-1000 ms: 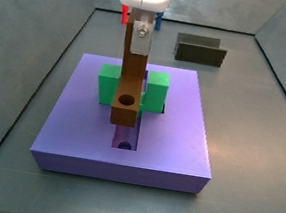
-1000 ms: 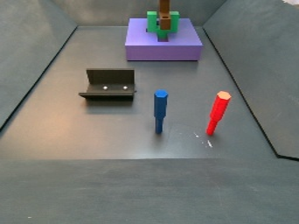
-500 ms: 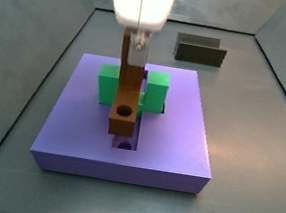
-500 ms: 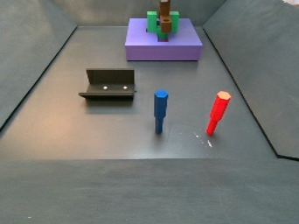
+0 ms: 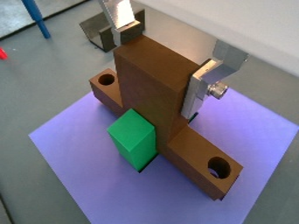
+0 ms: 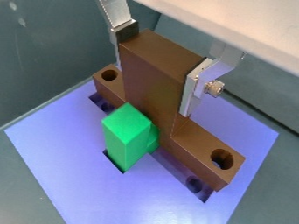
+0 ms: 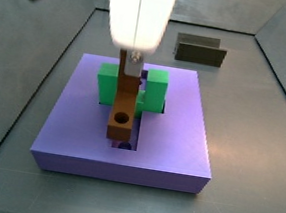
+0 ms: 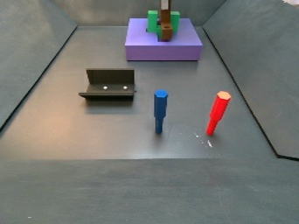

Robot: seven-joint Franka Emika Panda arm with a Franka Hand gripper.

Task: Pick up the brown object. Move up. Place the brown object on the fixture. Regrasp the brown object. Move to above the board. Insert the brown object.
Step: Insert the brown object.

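Observation:
The brown object (image 7: 126,104) stands upright over the purple board (image 7: 167,148), and its holed end hangs above the central slot beside the green block (image 7: 109,83). My gripper (image 7: 133,62) hangs straight above the board, shut on the piece's upright stem. In both wrist views the silver fingers (image 5: 211,79) clamp opposite faces of the brown object (image 5: 158,87), and its cross bar hangs just above the board (image 6: 70,166). The fixture (image 7: 200,50) sits apart on the floor, holding nothing.
A blue peg (image 8: 160,109) and a red peg (image 8: 218,112) stand upright on the floor, well away from the board (image 8: 163,48). The fixture (image 8: 108,84) lies to one side of them. Grey walls enclose the floor.
My gripper has come straight down with the brown object. The piece's lower end now hangs closer to the board's slot than a second ago.

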